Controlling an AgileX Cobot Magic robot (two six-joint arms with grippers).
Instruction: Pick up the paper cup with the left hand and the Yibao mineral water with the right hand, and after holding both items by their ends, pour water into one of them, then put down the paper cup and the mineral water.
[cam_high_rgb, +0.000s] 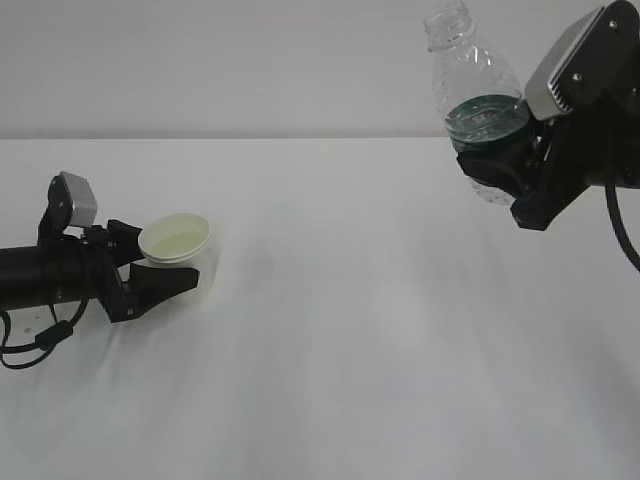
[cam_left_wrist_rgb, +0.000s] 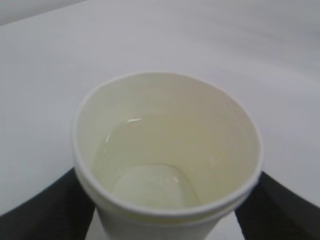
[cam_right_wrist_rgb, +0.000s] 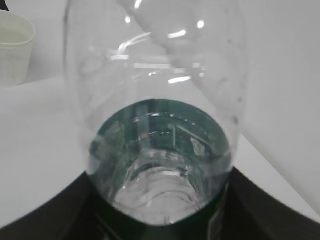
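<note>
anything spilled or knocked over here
Nothing stands out. The paper cup sits upright on the table with water in it, and the bottle is held above the table, neck up and slightly tilted. No puddle shows.

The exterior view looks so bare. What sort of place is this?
Probably a robot test bench or lab: a plain white table against a blank wall, with only a paper cup and a mineral water bottle.
</note>
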